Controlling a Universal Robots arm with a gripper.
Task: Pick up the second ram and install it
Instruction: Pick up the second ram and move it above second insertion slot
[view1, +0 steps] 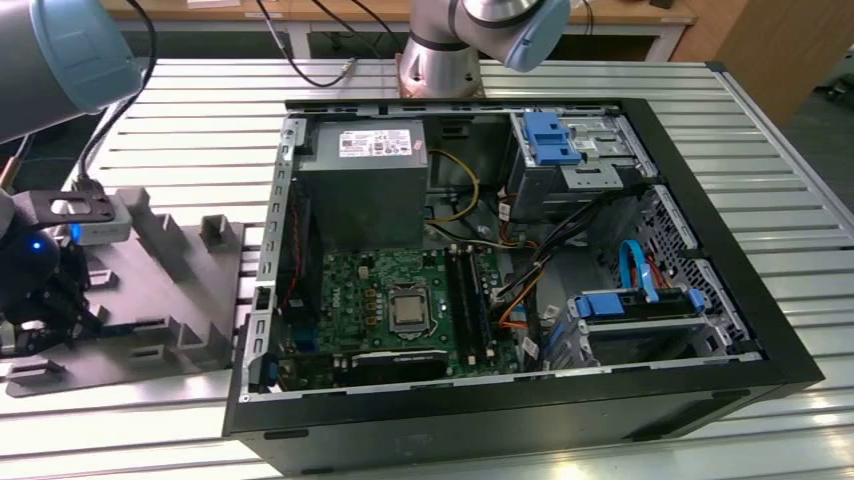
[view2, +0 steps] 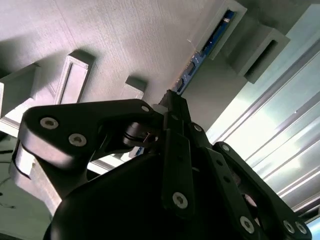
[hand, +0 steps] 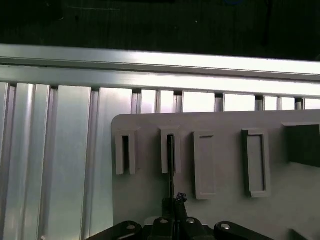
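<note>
Second ram (view2: 201, 55), seemingly in holder (hand: 225, 125) slot

The table (view1: 747, 150) is ribbed bare aluminium, brushed, and bright where light strikes it. The holder (view2: 125, 40) is matt grey plastic with a fine layered grain. The memory stick (view2: 207, 42) is a glossy blue-green circuit board. The gripper (view2: 172, 100) is smooth matt black with shiny metal screw heads. The computer case (view1: 534, 410) is black painted sheet metal with a satin finish. The power supply box (view1: 360, 190) is dull bare grey metal. The drive clips (view1: 550, 140) are glossy blue plastic. The arm (view1: 461, 40) is polished silver metal with pale blue plastic caps.
</note>
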